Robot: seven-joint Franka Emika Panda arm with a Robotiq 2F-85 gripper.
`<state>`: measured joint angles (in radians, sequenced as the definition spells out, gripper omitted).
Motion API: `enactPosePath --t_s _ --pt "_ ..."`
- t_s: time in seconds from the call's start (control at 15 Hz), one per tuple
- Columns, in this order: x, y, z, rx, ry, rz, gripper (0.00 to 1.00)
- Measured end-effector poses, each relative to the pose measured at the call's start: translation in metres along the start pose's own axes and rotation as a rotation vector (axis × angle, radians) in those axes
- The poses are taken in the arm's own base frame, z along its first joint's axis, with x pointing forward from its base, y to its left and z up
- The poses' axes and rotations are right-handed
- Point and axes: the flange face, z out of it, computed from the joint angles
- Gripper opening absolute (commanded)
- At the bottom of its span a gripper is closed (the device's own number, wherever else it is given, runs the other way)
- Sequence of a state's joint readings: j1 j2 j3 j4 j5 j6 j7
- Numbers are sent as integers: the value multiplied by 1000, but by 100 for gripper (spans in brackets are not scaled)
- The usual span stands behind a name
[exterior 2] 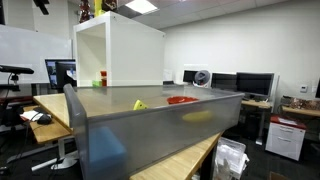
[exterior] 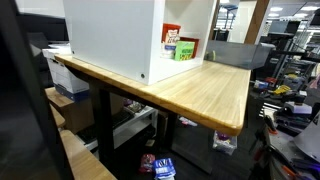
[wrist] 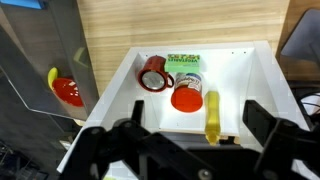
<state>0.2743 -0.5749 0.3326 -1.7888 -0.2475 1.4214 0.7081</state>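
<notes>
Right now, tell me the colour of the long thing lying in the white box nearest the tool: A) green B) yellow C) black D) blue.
B: the wrist view shows a long yellow thing lying in the white box, just ahead of the open tool.

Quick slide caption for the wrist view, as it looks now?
Open end effector facing a white open-fronted box holding a red cup, green-labelled packet, red can and yellow object.

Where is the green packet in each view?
In an exterior view: green packet in the white box, open side, upper centre.
In an exterior view: probably the green speck left of centre.
Wrist view: top centre, inside the box.
Shared landmark: the white box.
</notes>
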Motion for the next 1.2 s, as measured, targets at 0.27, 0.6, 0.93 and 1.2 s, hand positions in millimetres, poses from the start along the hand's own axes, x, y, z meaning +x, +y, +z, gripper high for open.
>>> enactPosePath --t_s 0.27,0.6,0.93,1.2 --pt "-15 -10 61 -88 -74 12 100" --pt "-20 -15 79 -114 -101 13 100" --pt "-19 -20 62 -83 -38 7 100" --pt "-21 -49 66 46 64 -63 100"
